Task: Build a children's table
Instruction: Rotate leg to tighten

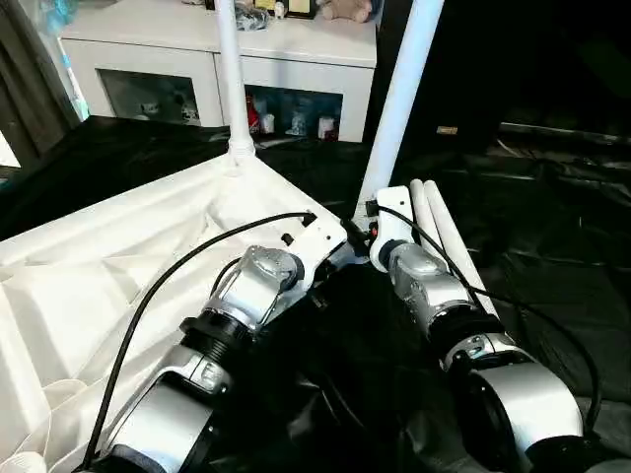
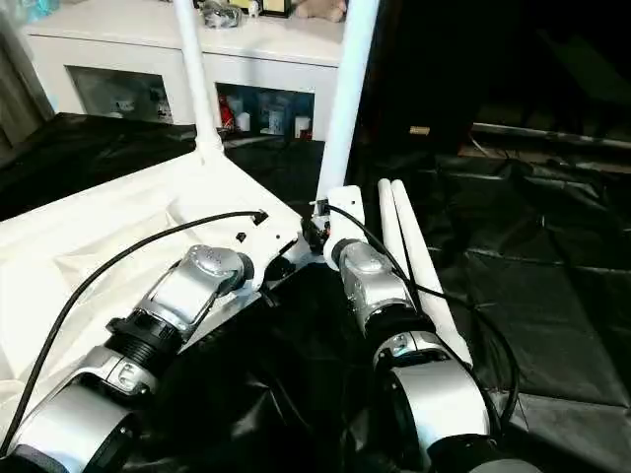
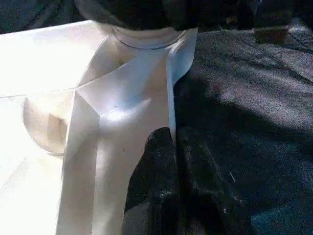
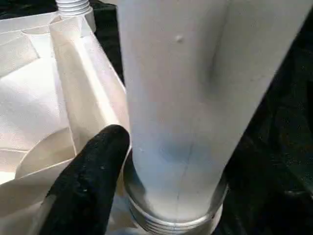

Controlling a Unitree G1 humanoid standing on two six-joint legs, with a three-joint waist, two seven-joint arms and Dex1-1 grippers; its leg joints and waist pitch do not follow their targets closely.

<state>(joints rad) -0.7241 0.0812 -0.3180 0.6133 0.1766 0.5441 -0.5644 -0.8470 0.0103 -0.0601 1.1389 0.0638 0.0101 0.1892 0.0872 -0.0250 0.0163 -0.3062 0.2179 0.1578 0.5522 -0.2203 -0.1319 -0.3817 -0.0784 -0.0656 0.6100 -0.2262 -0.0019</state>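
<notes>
1. Across the black sheeting (image 1: 552, 246), seen from the left eye, the tabletop (image 1: 108, 266) lies underside up, ribs showing. The left gripper (image 1: 330, 258) sits at its near corner, the right gripper (image 1: 373, 235) just beside it at the foot of a leaning leg (image 1: 402, 89). A second leg (image 1: 229, 74) stands upright in the far corner socket, well beyond both grippers. Two loose legs (image 1: 444, 236) lie side by side on the sheeting, just outside the right forearm
2. From the right eye the same layout holds: leaning leg (image 2: 347, 94) rising straight ahead of the right gripper (image 2: 320, 222), white cabinet (image 2: 148, 59) far behind
3. At the left wrist, the two black fingers (image 3: 156, 171) are pressed together, pinching the thin edge wall of the tabletop (image 3: 122, 98); a round corner socket sits just ahead of the fingertips
4. At the right wrist, one black finger (image 4: 93, 171) stands close beside the leg (image 4: 181, 98), whose threaded end sits at the socket; the other finger is hidden, so I cannot tell whether this gripper clamps the leg or stands loose around it
</notes>
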